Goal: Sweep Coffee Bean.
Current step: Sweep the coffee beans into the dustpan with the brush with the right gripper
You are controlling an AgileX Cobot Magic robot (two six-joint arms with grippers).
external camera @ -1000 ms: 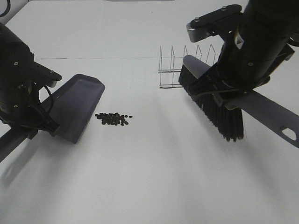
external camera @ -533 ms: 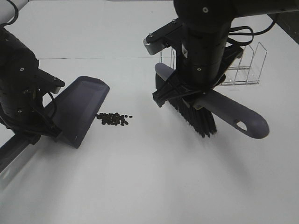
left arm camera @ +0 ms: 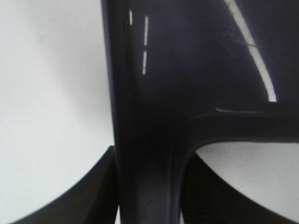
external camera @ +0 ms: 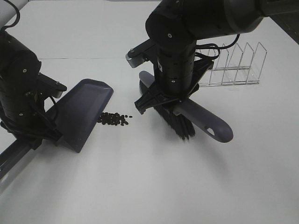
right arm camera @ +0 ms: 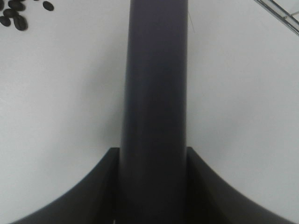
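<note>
Right gripper (right arm camera: 152, 156) clamps the grey-handled black-bristled brush (external camera: 205, 124); left gripper (left arm camera: 149, 161) grips the grey plastic dustpan (external camera: 86, 108), centre-left. Dark coffee bean cluster (external camera: 113, 119) lies beside its lip: bristles (external camera: 175, 122) should land right of it, then drag leftward.

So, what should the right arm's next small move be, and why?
Probably bring the brush down and slightly left, landing its bristles on the table just right of the coffee beans. The right hand grips its handle, a bare gap separates bristles from beans, and the dustpan sits with its lip at the cluster's left side.
</note>
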